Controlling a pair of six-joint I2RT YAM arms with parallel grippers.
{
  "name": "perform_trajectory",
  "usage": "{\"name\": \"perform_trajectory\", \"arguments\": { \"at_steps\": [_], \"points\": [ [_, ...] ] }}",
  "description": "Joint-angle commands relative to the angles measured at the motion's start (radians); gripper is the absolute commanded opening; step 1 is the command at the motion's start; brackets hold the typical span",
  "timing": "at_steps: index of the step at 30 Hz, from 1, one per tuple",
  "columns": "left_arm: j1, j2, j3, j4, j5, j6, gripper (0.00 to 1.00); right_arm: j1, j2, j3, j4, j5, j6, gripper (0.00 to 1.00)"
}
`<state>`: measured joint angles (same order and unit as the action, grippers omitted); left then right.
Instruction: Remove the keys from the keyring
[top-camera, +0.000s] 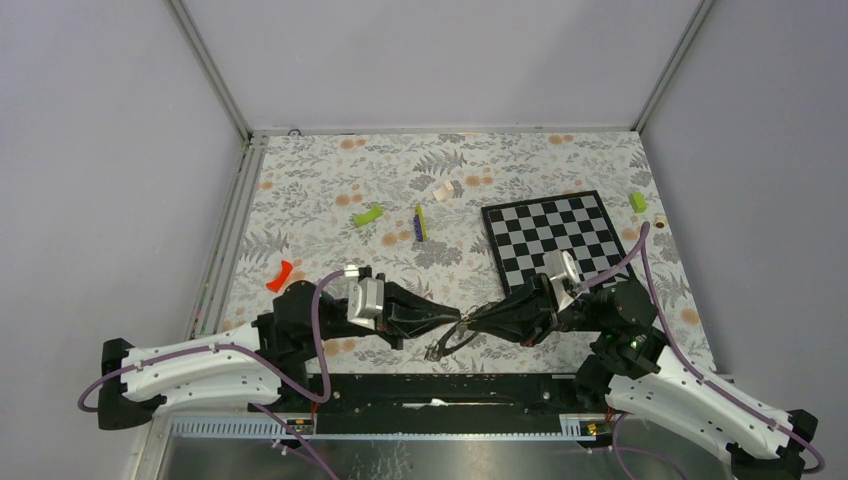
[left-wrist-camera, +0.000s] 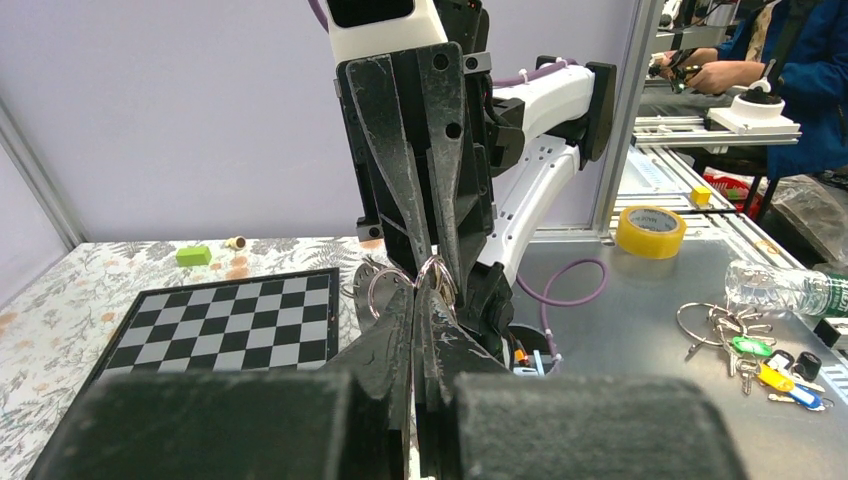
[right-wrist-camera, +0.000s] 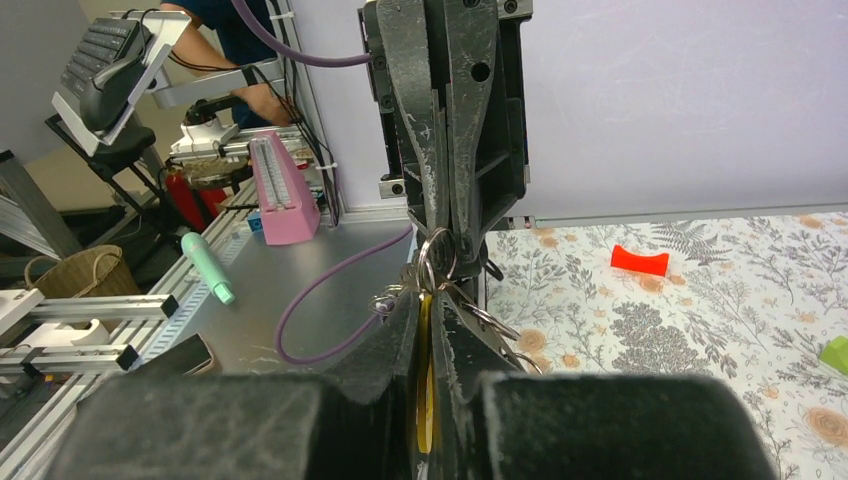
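Silvery keyring (top-camera: 447, 343) hangs near the front edge of the table (top-camera: 330, 190). The left gripper (top-camera: 458, 318), clamped tight, pinches it, meeting the right gripper (top-camera: 473, 322) tip to tip. Only the right wrist view shows a yellow key tag (right-wrist-camera: 424, 395) squeezed between those narrow fingers.

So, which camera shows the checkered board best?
The top external view: almost the whole checkered board is seen from above. The left wrist view shows it slanted. The right wrist view does not show it.
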<state>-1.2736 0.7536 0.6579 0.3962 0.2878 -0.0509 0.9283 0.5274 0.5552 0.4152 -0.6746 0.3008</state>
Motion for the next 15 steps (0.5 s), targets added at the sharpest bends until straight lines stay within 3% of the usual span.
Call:
{"name": "perform_trajectory", "arguments": {
  "at_steps": [1, 15],
  "points": [
    [-0.001, -0.012, 0.039, -0.006, 0.011, 0.018, 0.0, 0.001, -0.031, 0.046, 0.026, 0.007, 0.009, 0.03],
    [-0.001, -0.025, 0.051, -0.022, 0.022, 0.023, 0.0, 0.001, -0.054, 0.071, -0.112, 0.134, 0.028, 0.02]
  ]
}}
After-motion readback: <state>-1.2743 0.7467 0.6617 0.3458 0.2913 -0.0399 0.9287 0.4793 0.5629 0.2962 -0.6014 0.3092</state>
